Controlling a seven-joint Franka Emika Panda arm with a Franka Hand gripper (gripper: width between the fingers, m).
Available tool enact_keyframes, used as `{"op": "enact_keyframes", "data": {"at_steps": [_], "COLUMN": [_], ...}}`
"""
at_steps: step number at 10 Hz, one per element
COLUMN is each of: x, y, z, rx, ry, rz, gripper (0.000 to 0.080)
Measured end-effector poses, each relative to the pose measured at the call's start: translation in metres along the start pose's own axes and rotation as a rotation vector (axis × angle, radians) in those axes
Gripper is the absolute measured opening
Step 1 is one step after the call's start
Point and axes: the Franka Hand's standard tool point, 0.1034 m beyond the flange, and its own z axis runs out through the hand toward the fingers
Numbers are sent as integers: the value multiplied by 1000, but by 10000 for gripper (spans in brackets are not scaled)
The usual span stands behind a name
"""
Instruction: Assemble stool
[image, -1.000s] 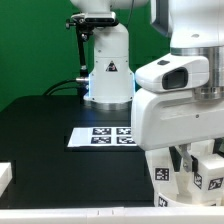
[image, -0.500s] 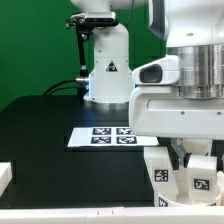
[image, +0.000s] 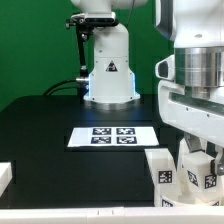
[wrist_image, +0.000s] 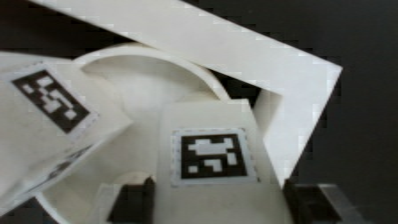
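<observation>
My gripper (image: 198, 158) is low at the exterior view's right, its arm hiding much of the parts. It is shut on a white stool leg (image: 207, 177) with a square tag. In the wrist view this leg (wrist_image: 217, 140) fills the gap between my dark fingers (wrist_image: 128, 200), my gripper (wrist_image: 224, 203) closed on its sides. Beyond it lies the round seat, its curved rim (wrist_image: 157, 58) showing. A second tagged leg (wrist_image: 54, 100) leans close beside the held one; in the exterior view it (image: 160, 168) stands just left of my gripper.
The marker board (image: 110, 135) lies flat on the black table's middle. The robot base (image: 108, 70) stands behind it. A white block (image: 5, 176) sits at the exterior view's left edge. A white angled wall (wrist_image: 267, 48) runs in front of the seat.
My gripper has turned, carrying the held leg with it. The second leg and the marker board have not moved.
</observation>
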Motion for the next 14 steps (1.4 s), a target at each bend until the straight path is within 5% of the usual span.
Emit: {"op": "enact_keyframes", "data": {"at_steps": [3,6,8,10,14], "x": [0,-6,-6,-4,-11], "y": [0,-2,-1,3,1], "z": [0,1,2,2,-27], "rx": [1,64,62,29,20], "ry": [-9,-22,-24,-29,-62], "rz": [178,717,661,503,-19], "gripper": [335,335,335,575,646]}}
